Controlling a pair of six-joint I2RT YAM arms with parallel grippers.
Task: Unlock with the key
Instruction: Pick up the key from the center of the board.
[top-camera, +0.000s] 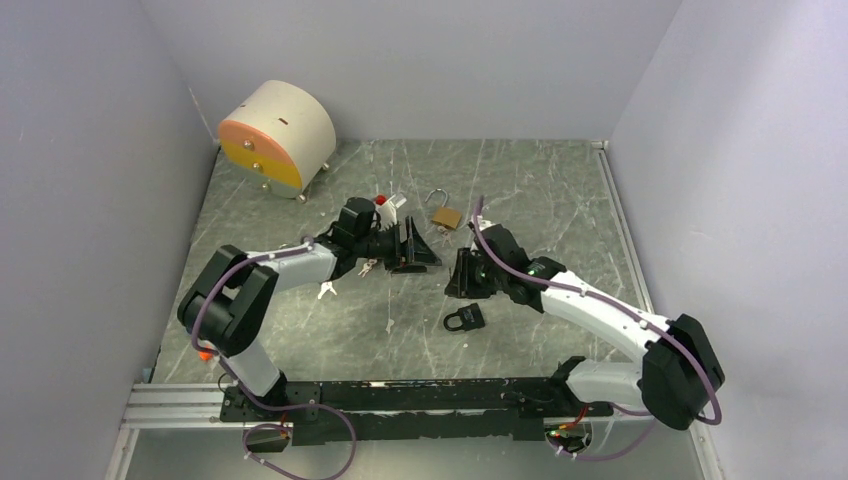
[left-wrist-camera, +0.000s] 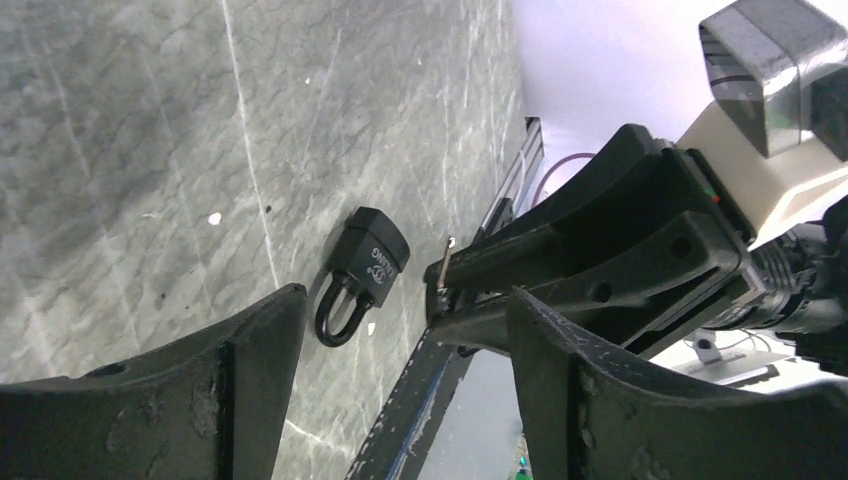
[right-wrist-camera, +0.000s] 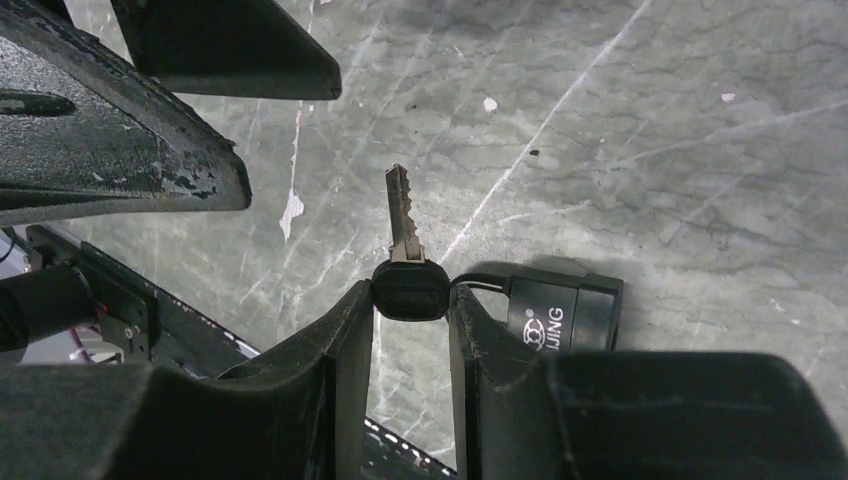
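Pinching the key (right-wrist-camera: 405, 250) by its black head in my right fingers (right-wrist-camera: 335, 350), left fingers (left-wrist-camera: 255, 345) spread empty; the black padlock (left-wrist-camera: 368, 262) lies on the tabletop (left-wrist-camera: 120, 150). Next, I'd take the key with my left fingers.

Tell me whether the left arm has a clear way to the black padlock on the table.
Probably yes. The black padlock lies alone on bare table, and the left fingers stand open. Only the right fingers, holding the key close by, might crowd it.
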